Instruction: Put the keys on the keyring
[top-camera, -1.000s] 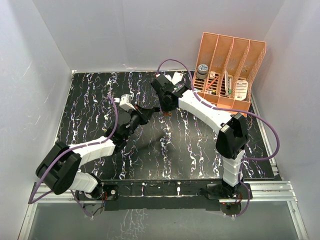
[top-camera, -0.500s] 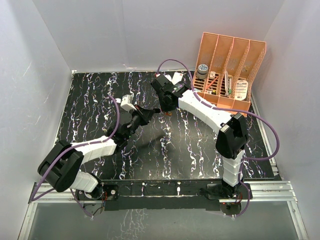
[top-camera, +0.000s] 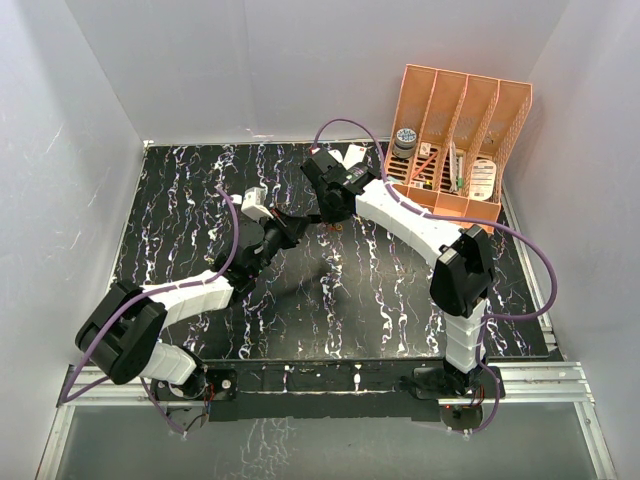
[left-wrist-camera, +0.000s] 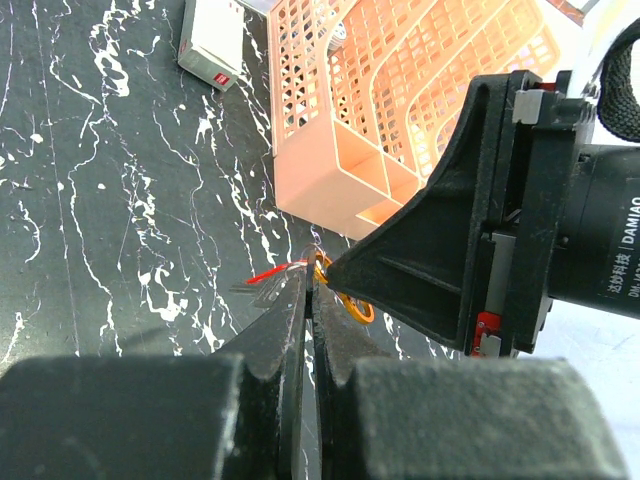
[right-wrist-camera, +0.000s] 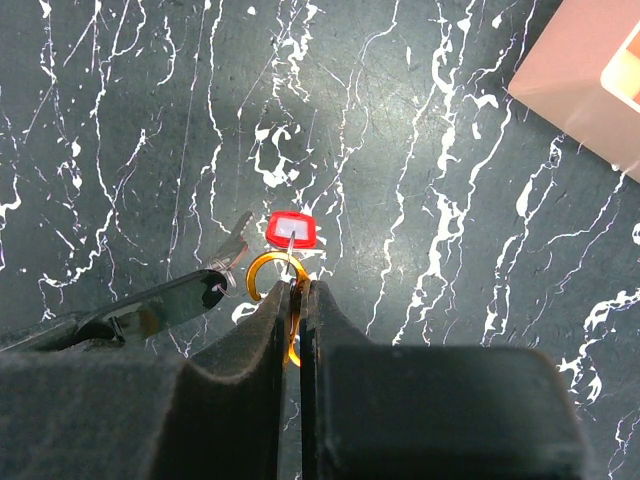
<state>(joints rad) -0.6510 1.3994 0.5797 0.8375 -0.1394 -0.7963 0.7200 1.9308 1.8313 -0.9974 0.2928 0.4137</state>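
Pinching the keyring (right-wrist-camera: 258, 264), right fingers (right-wrist-camera: 240, 345) meet left fingers (left-wrist-camera: 270, 340) clenched on a silvery key (right-wrist-camera: 238, 238); red key (right-wrist-camera: 291, 228) just beside

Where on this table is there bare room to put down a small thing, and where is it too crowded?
Free: the back-left corner of the table, between the walls and the left arm; the front middle, between both arms. Crowded: centre-back, where the left gripper and right gripper meet at the keyring, with the white box and organizer nearby.
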